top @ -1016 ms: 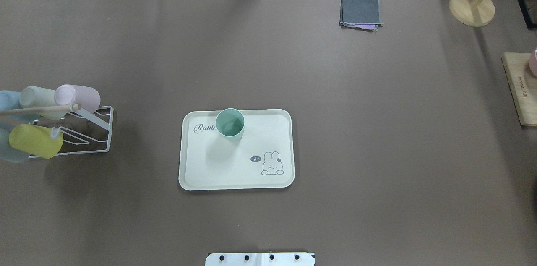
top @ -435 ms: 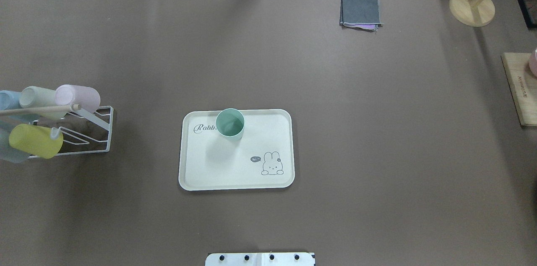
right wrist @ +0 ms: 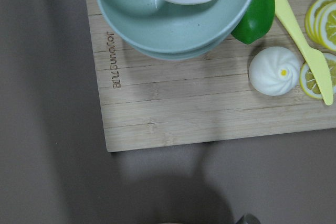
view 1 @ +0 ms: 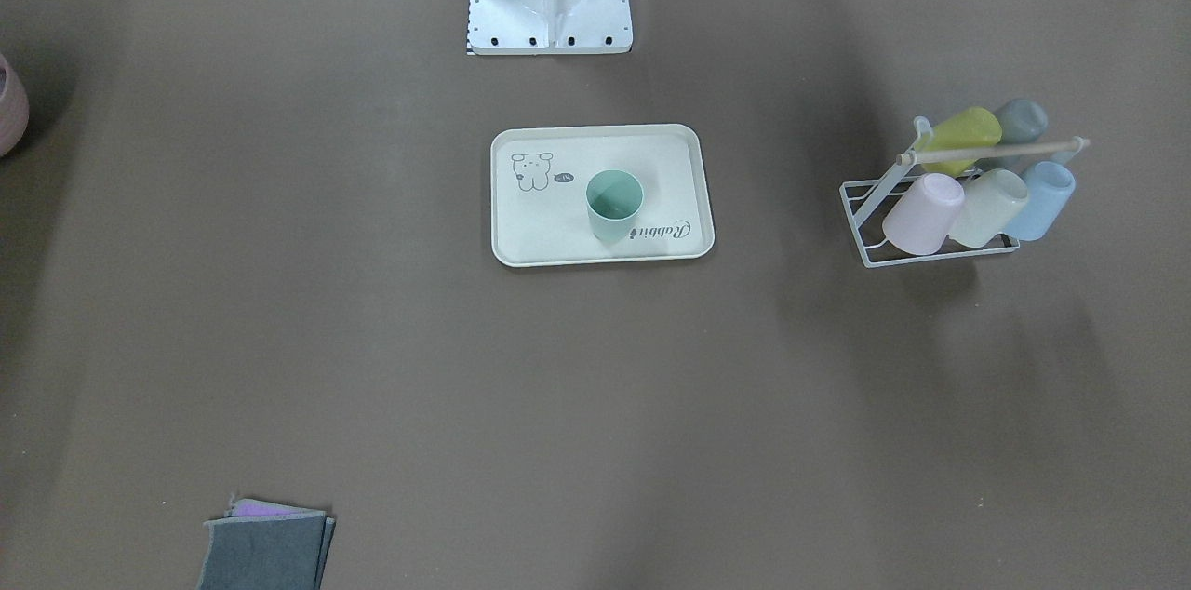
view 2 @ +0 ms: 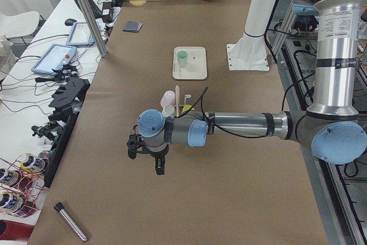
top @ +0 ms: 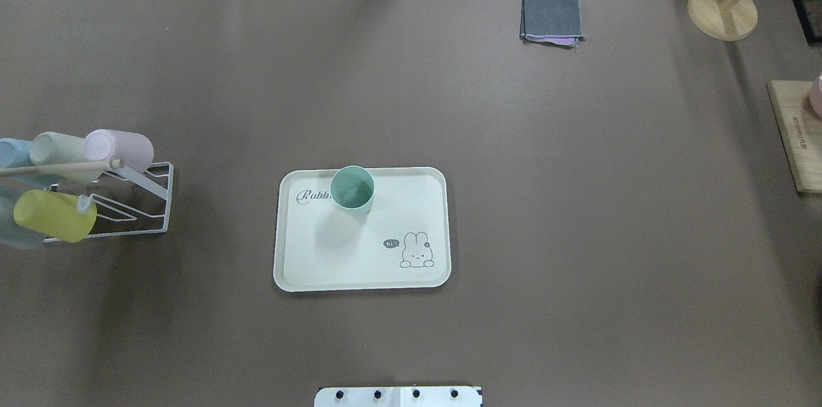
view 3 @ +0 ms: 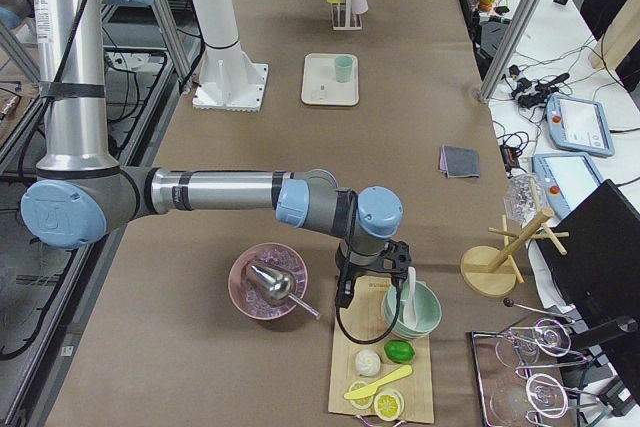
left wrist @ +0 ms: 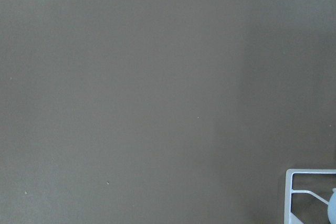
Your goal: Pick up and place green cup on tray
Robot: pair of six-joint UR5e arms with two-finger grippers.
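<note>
Left gripper (view 2: 147,158) and right gripper (view 3: 372,277) hang at opposite table ends, both well apart from the tray (top: 359,259); we cannot tell whether either is spread or pressed together. Brown table cover (top: 578,201). Count: one tray; one green cup (top: 352,189) upright on the tray's script; five other cups (view 1: 923,213) on one rack (top: 169,201) beside the tray.

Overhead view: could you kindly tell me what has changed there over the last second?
Nothing visibly changed. The green cup stays upright on the tray; the cup rack and folded cloth have not moved.
</note>
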